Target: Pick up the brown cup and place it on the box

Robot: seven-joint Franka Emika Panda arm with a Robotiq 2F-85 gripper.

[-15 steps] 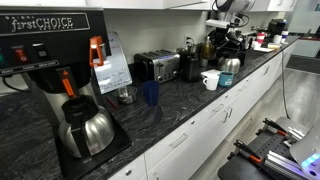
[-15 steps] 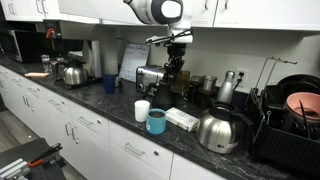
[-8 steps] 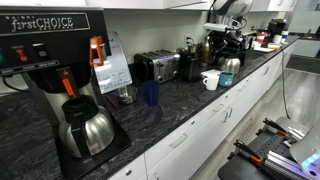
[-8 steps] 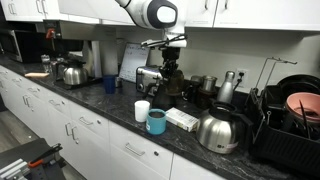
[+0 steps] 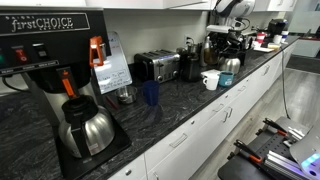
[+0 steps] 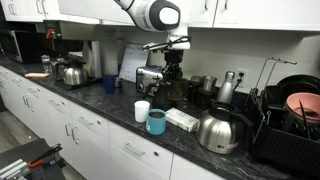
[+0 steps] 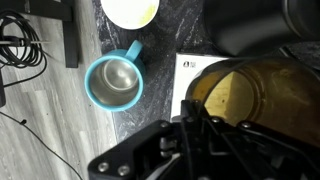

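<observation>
The brown cup (image 7: 235, 95) fills the right of the wrist view, seen from above with its tan inside showing. My gripper (image 7: 196, 122) is shut on its rim and holds it in the air. Below it lies the flat white box (image 7: 189, 72), partly covered by the cup. In an exterior view the gripper (image 6: 171, 58) hangs with the cup (image 6: 173, 74) above the counter, up and a little left of the box (image 6: 182, 119). In an exterior view the gripper (image 5: 217, 40) is far back on the counter; the cup is hard to make out there.
A teal mug (image 7: 112, 82) and a white mug (image 7: 130, 10) stand just left of the box. A steel kettle (image 6: 218, 130) is right of it. A toaster (image 6: 150, 78), a blue cup (image 6: 109, 84) and a coffee maker (image 5: 55, 70) stand along the counter.
The gripper with the brown cup has moved down a little and slightly sideways. Nothing on the counter has moved.
</observation>
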